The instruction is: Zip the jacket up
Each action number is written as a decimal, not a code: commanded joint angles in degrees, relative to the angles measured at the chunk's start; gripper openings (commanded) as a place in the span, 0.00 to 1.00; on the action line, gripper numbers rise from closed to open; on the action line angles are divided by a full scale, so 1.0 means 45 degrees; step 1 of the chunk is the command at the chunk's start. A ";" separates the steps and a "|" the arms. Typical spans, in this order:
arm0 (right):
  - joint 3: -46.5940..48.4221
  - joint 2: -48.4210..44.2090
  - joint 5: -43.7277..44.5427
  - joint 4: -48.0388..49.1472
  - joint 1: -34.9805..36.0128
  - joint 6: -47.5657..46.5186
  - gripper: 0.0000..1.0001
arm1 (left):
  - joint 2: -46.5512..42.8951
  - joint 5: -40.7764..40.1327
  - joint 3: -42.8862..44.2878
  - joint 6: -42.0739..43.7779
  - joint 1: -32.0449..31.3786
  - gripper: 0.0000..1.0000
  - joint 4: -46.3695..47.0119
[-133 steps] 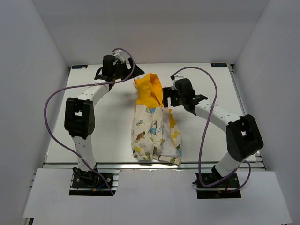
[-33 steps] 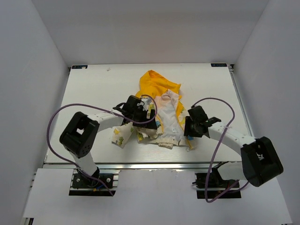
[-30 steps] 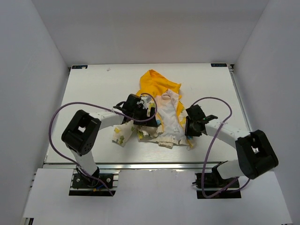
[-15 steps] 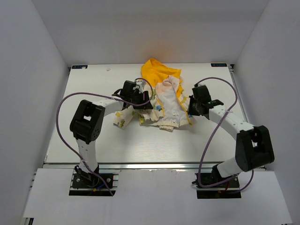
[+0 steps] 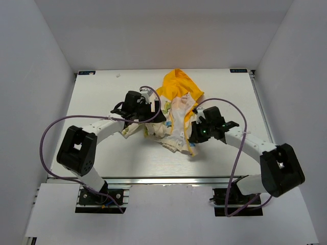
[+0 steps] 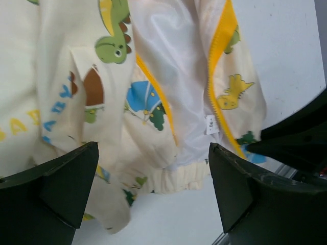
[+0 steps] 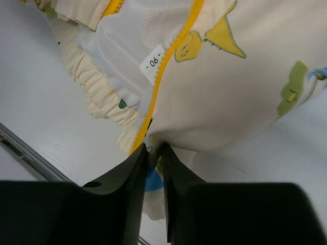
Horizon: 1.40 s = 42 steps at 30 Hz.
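The jacket (image 5: 173,120) lies crumpled mid-table with its yellow hood (image 5: 178,86) toward the far side. It lies open, showing white lining and yellow zipper trim (image 6: 220,56). My left gripper (image 5: 149,110) hovers over the jacket's left half. In the left wrist view the left gripper (image 6: 153,148) is wide open, with nothing between its fingers (image 6: 61,184). My right gripper (image 5: 196,133) is at the jacket's right front edge. In the right wrist view the right gripper (image 7: 154,148) is shut on the cream fabric beside the yellow zipper trim (image 7: 176,51), near the elastic hem.
The white table (image 5: 97,153) is walled on three sides. A metal rail (image 5: 163,178) runs along its near edge. Purple cables loop from both arms. A small size tag (image 7: 153,62) is sewn by the zipper.
The right gripper has come nearer, dragging the jacket's right edge with it. The jacket has bunched up more. The left gripper has also come nearer.
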 commanded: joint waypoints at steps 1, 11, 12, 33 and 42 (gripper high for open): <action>-0.0132 0.0672 -0.1171 0.1494 0.0623 -0.0220 0.27 | -0.0789 0.0011 -0.0416 -0.0147 -0.0456 0.98 -0.0085; -0.0931 -0.1140 0.0680 0.0699 0.0683 0.0794 0.70 | -0.0304 0.1103 -0.0007 -0.0362 -0.1940 0.97 -0.0066; -0.1048 -0.1684 0.1438 0.0175 0.0683 0.0970 0.75 | -0.0166 0.1122 0.0110 -0.0342 -0.2290 0.97 -0.0124; -0.3393 -0.0968 -0.0253 0.2357 0.0683 0.1382 0.71 | 0.3838 0.1610 0.3548 0.0205 -0.3446 0.74 -0.0457; -0.3646 -0.0459 -0.0098 0.2649 0.0683 0.1577 0.46 | 0.3995 0.1513 0.3685 0.0244 -0.3446 0.70 -0.0437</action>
